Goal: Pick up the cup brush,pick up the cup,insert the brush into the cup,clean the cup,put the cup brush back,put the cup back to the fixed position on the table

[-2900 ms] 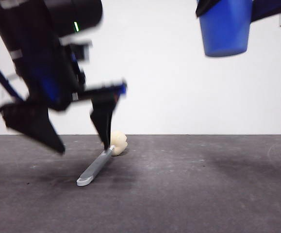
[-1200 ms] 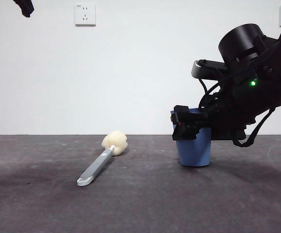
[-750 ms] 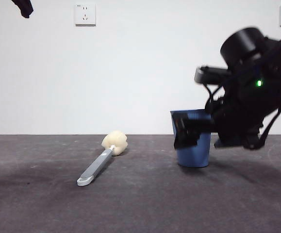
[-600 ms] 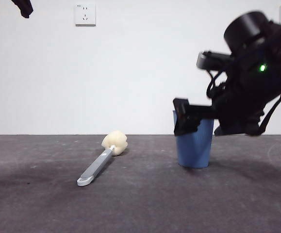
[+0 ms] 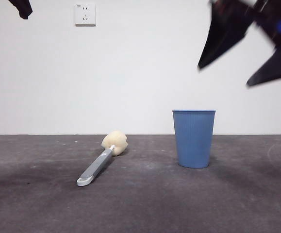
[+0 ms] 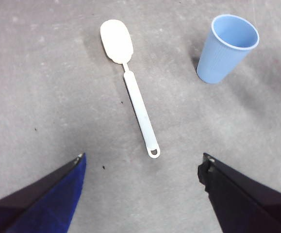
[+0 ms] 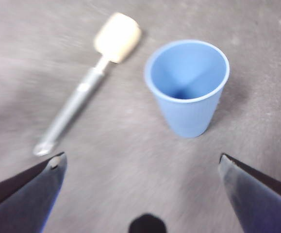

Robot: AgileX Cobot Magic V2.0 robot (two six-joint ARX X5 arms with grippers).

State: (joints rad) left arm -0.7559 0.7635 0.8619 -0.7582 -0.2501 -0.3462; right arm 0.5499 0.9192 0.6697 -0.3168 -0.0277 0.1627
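The blue ribbed cup (image 5: 194, 138) stands upright on the dark table (image 5: 145, 204), empty, also seen in the wrist views (image 6: 226, 48) (image 7: 188, 85). The cup brush (image 5: 101, 161) lies flat to its left, cream sponge head toward the wall, grey handle toward the front (image 6: 130, 82) (image 7: 84, 92). My right gripper (image 5: 249, 46) hangs open high above and right of the cup, holding nothing. Only a black tip of my left gripper (image 5: 21, 7) shows at the top left corner; its jaws stand wide open above the brush.
A white wall with a power socket (image 5: 85, 14) runs behind the table. Bare table surface lies in front of and between the brush and the cup.
The right gripper let go of the cup, which now stands on the table, and rose up and to the right. The brush has stayed put, and the left arm has moved up.
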